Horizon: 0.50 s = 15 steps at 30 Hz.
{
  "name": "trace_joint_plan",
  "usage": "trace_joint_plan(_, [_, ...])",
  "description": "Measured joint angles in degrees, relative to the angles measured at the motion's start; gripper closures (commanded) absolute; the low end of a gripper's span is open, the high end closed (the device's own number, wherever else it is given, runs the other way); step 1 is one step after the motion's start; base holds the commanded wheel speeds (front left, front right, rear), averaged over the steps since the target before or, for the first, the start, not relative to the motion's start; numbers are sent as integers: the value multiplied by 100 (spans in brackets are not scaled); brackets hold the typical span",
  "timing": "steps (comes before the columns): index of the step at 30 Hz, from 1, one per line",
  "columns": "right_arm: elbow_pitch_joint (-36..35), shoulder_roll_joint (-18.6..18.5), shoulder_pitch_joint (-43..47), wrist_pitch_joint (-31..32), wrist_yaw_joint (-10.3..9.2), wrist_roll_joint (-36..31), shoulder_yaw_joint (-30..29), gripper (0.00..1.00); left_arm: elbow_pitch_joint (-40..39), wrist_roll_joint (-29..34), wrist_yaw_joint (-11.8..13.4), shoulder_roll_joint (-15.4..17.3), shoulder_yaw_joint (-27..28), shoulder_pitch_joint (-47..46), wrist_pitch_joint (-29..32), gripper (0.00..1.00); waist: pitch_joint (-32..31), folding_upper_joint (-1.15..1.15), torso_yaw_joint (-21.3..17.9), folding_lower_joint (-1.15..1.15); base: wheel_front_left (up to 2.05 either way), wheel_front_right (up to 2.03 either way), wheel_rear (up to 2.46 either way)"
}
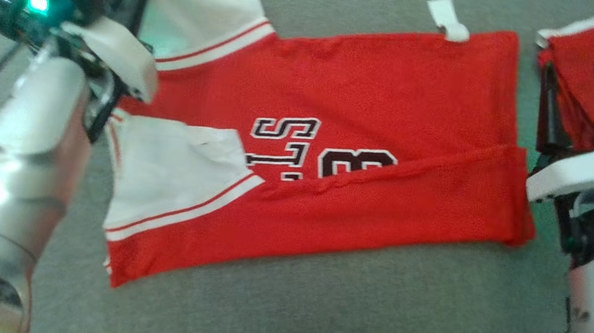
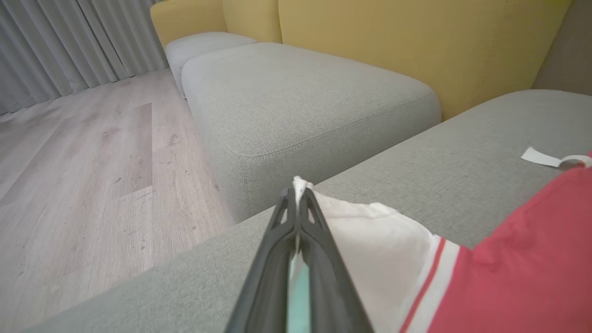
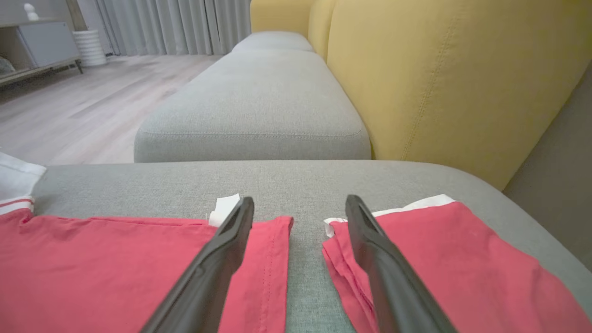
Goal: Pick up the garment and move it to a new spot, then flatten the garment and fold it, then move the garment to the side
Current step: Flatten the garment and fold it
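Red shirt (image 1: 381,103) flat on grey seat (image 1: 316,301), bottom part folded up. My L gripper (image 2: 298,189) pinched tight on shirt's white sleeve, near seat's left edge. My R gripper (image 3: 300,203) wide, holds nothing, over seat's right part, above gap btw shirt & 2nd red cloth (image 3: 439,259).

Beside the black left claw (image 2: 298,194), the red jersey (image 1: 371,86) has white sleeves (image 1: 198,1) with red stripes and black, white-edged lettering (image 1: 283,143), on a grey sofa (image 1: 316,301) with yellow backrests (image 2: 393,41) beyond.
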Motion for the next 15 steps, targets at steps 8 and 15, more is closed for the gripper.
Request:
trace_joint_plan(8, [1128,-717,-752,1202,0,424,204,0,-1099,59,59,-115,-331,563,-5,100,-168,0,687,0,0,0,0])
trace_joint_plan(15, [2149,-1120,-1390,1574,0,735,708,0,-1971,59,162,-87,-481,794,328,100,17,0,1007,1,0,0,0])
